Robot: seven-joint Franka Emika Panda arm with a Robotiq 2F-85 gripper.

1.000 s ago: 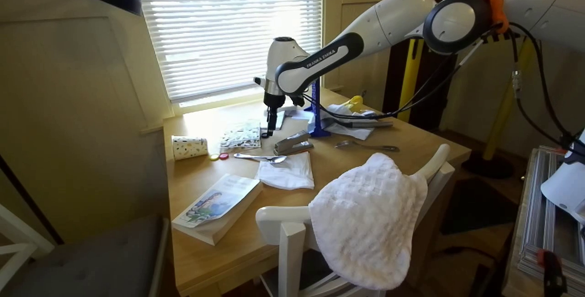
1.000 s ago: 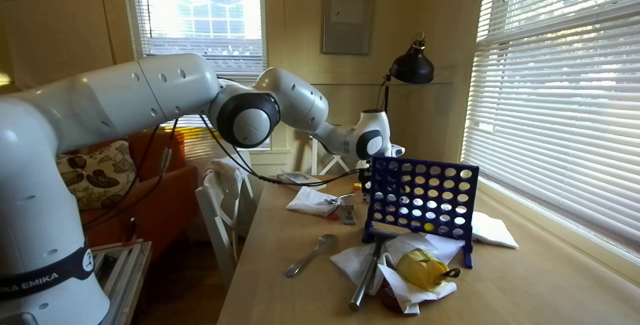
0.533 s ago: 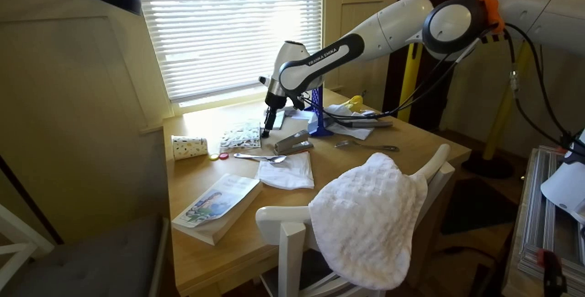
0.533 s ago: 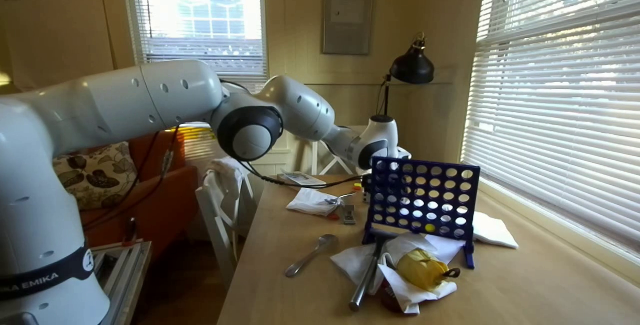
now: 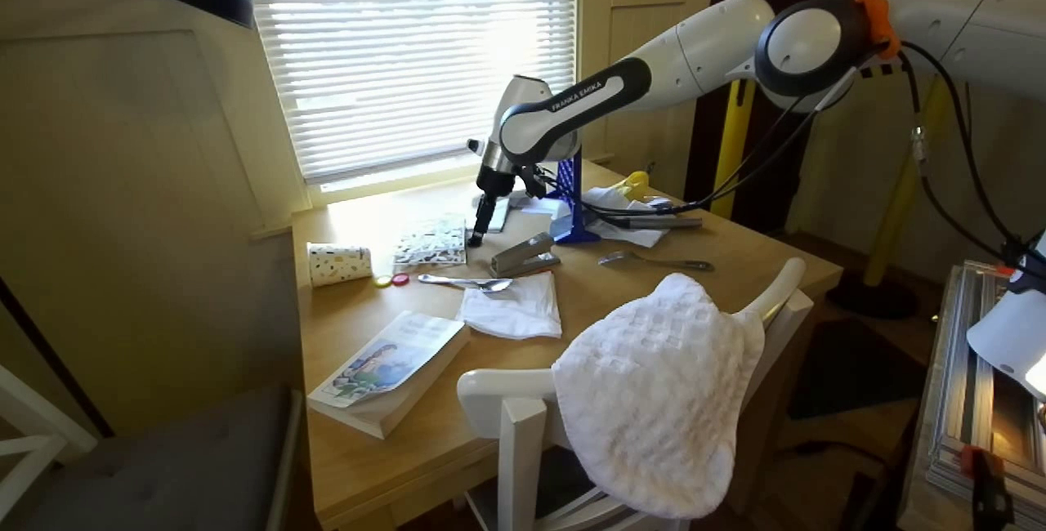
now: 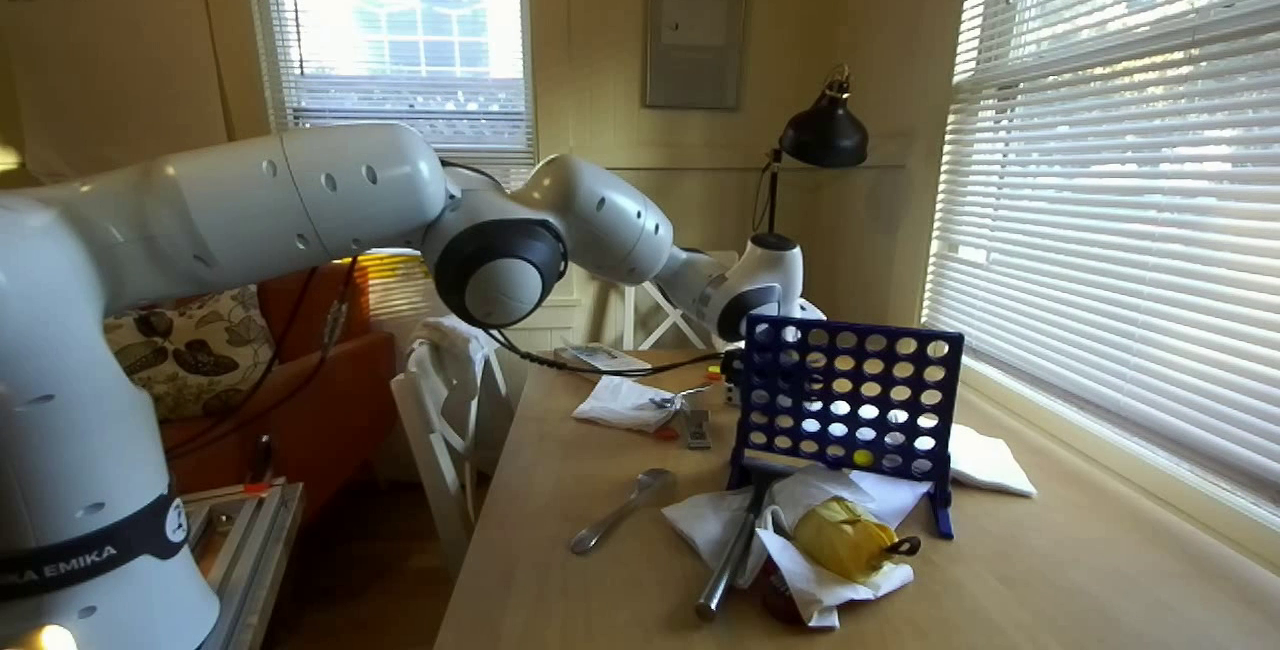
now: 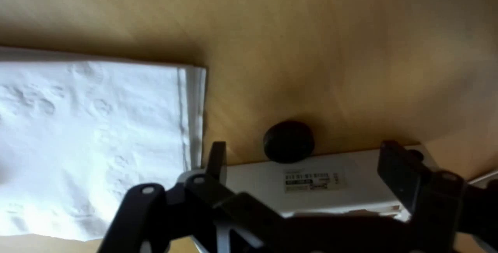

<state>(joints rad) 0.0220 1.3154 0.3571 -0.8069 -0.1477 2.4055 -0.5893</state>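
My gripper [image 7: 303,155] stands open in the wrist view, its two fingers wide apart with nothing gripped. Between and just beyond them lies a round black disc [image 7: 288,142], against the edge of a white packet with a barcode label [image 7: 314,181]. A folded white napkin [image 7: 97,136] is left of the fingers. In an exterior view the gripper [image 5: 476,238] points down at a tilt, low over the table beside a speckled clear packet [image 5: 431,242]. A blue upright rack with round holes [image 6: 850,395] hides most of the gripper in an exterior view.
Close to the gripper are a grey stapler [image 5: 523,255], a spoon [image 5: 466,282] and a napkin [image 5: 515,310]. A patterned cup [image 5: 339,264] lies on its side. Past the rack are a yellow bundle [image 6: 845,538] on paper and a hammer-like tool [image 6: 735,555]. A draped chair [image 5: 662,400] stands at the table.
The arm has come lower and the wrist has tilted, swinging toward the rack. The blue rack has shifted slightly. The gripper has stayed open. A light now shows near the arm's base.
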